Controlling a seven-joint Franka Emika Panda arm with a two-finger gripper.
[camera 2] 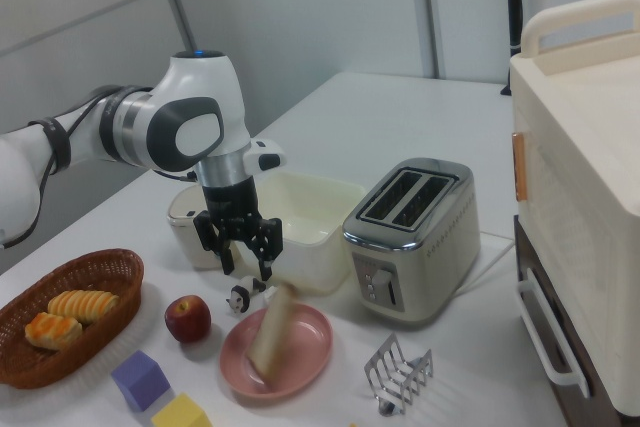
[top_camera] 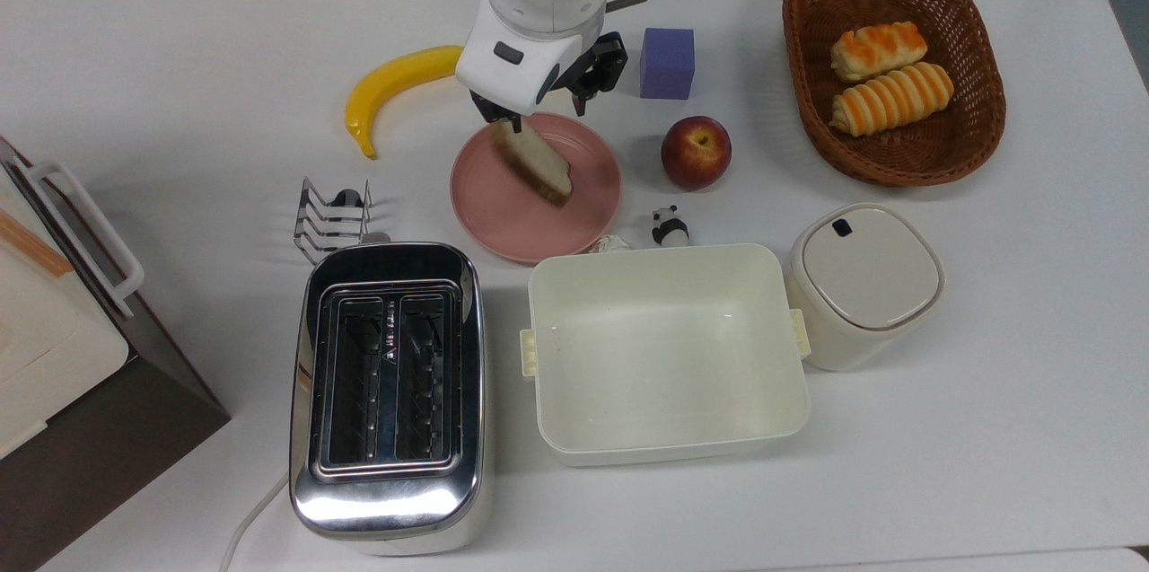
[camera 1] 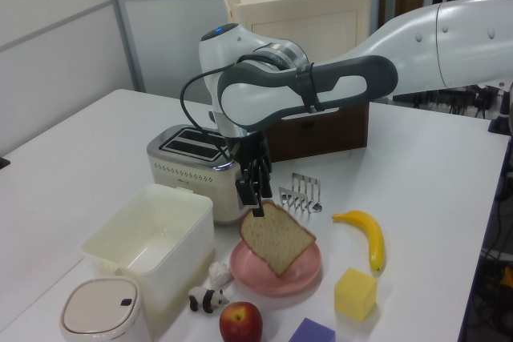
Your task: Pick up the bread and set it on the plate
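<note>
The bread [top_camera: 531,161], a light-brown slice with a dark crust, leans tilted on the pink plate [top_camera: 503,222], its lower edge down on the plate's surface. My gripper [top_camera: 536,110] hangs just above the slice's upper end, open, its fingers spread apart and holding nothing. In the left view the bread [camera 1: 276,236] stands slanted over the plate [camera 1: 304,271], right below the gripper [camera 1: 256,200]. The right view has the slice [camera 2: 268,335] propped on the plate [camera 2: 305,349] under the open gripper [camera 2: 246,262].
Around the plate lie a banana [top_camera: 395,83], a purple cube [top_camera: 667,62], an apple [top_camera: 696,152], a small panda figure [top_camera: 669,226] and a toast rack [top_camera: 332,217]. A cream tub [top_camera: 664,352], a toaster [top_camera: 390,392] and a lidded bin [top_camera: 863,285] stand nearer. A basket [top_camera: 978,132] holds rolls.
</note>
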